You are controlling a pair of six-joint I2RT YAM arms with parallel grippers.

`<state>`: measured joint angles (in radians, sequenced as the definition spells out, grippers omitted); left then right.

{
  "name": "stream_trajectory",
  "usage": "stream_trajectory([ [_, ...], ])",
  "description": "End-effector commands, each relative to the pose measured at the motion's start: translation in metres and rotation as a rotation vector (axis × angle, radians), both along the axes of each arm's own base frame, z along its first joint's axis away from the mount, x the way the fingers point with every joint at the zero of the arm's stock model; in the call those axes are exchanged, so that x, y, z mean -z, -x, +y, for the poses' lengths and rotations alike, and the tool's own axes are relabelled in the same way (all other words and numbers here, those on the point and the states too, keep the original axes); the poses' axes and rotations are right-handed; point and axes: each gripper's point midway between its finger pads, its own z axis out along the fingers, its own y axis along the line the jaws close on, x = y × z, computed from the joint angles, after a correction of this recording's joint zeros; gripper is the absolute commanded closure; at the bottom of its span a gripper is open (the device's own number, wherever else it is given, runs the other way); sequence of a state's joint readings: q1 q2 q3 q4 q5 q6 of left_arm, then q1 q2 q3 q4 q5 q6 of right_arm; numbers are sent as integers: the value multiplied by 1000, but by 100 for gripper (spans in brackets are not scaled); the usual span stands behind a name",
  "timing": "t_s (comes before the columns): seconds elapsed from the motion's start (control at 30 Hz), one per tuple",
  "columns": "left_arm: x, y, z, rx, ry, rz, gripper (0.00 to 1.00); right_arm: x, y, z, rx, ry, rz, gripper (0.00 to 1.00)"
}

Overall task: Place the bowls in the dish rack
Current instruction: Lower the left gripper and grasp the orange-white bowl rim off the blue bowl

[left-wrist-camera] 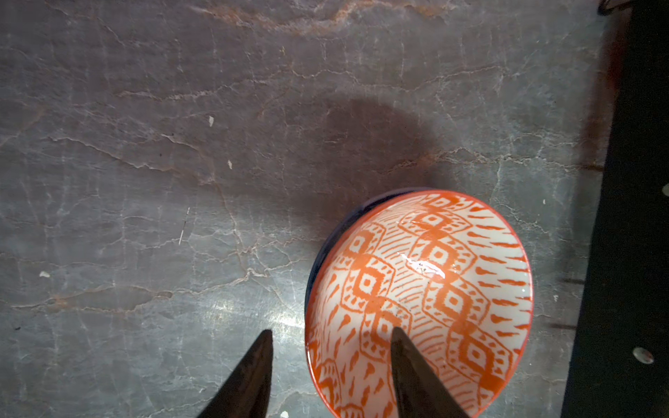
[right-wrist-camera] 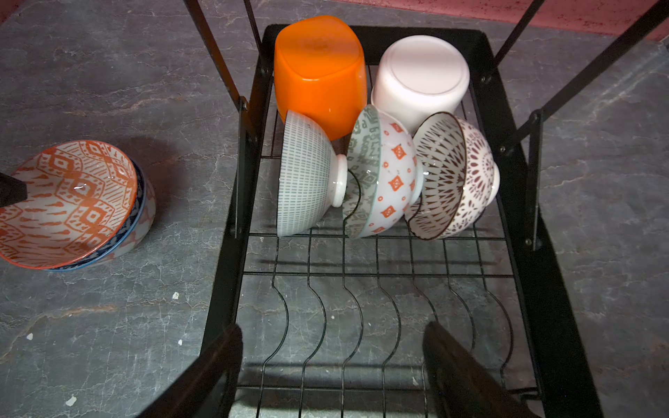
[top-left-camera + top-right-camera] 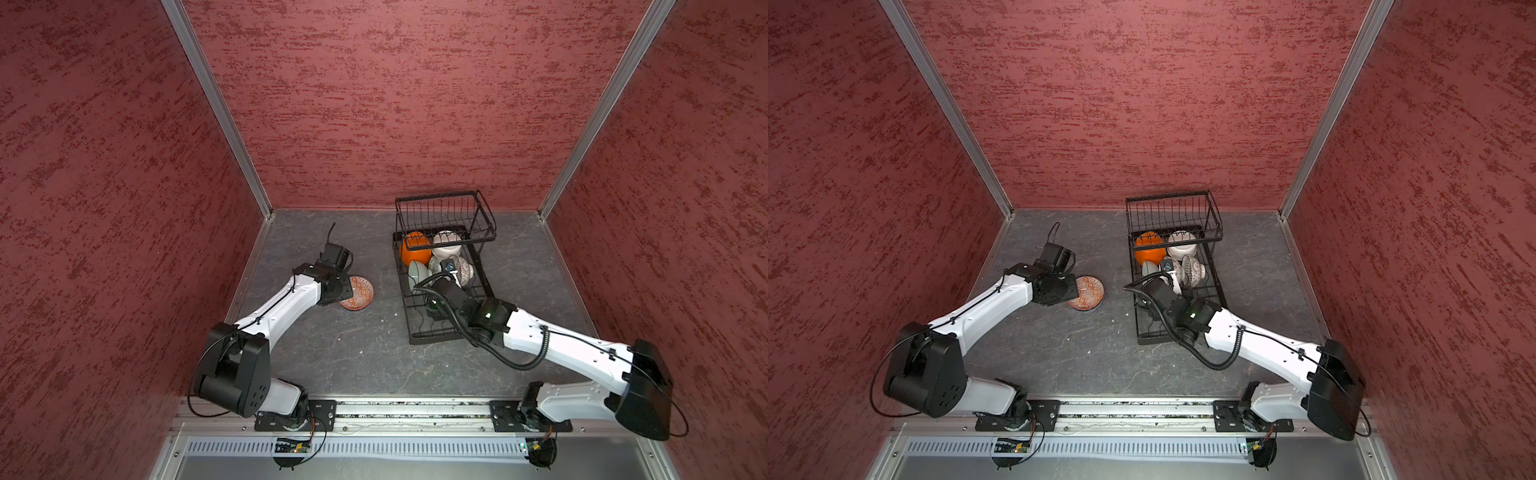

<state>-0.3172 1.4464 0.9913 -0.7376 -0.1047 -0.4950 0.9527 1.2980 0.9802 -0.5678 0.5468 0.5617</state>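
Load status, bowls into dish rack: five of seven stowed, by my count. The dish rack (image 2: 224, 289) holds an orange bowl (image 2: 318, 72) and a white bowl (image 2: 420, 72), both upturned at its 12 o'clock end under the raised basket. Toward 6 o'clock from these, three stand on edge among the dividers: grey-dashed bowl (image 2: 304, 173), red-diamond bowl (image 2: 387, 170), black-patterned bowl (image 2: 463, 173). The dividers at the 6 o'clock end are free. Outstanding: two bowls, nested on the worktop (image 3: 353, 353) at 9 o'clock of the rack, red-orange patterned bowl (image 1: 427, 289) sitting tilted inside a blue-edged bowl (image 2: 139, 217). Left end effector (image 1: 332, 330): spread, straddling the upper bowl's rim, one finger inside, one outside, not yet pinching. Right end effector (image 2: 333, 325): spread and empty over the free dividers. Remaining work, as judged: grasp, carry and slot these two.
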Motion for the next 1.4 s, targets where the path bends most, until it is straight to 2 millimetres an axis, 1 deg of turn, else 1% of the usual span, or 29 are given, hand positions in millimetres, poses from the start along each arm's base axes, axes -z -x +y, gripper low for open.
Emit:
stream_trajectory([
  [0.0, 1, -8, -3, 22, 8, -14, 54, 5, 0, -5, 26, 15, 5, 20],
  [0.07, 4, -9, -3, 24, 10, -13, 58, 7, 0, -3, 24, 15, 8, 20],
  [0.2, 6, -11, -4, 28, 7, -16, 60, 9, -1, 0, 21, 16, 12, 20],
  [0.3, 9, -11, -3, 31, 1, -8, 64, 9, -2, 1, 18, 19, 14, 20],
  [0.6, 18, -10, -4, 37, -2, 8, 70, 11, -3, 3, 15, 24, 19, 20],
  [0.8, 19, -9, -2, 39, -7, 7, 82, 12, -3, 4, 15, 22, 23, 20],
  [1.03, 14, -8, -4, 62, 0, -14, 99, 15, -4, 5, 12, 29, 29, 20],
  [1.37, -4, -6, -7, 90, 27, -79, 100, 17, -4, 8, 7, 22, 38, 20],
])
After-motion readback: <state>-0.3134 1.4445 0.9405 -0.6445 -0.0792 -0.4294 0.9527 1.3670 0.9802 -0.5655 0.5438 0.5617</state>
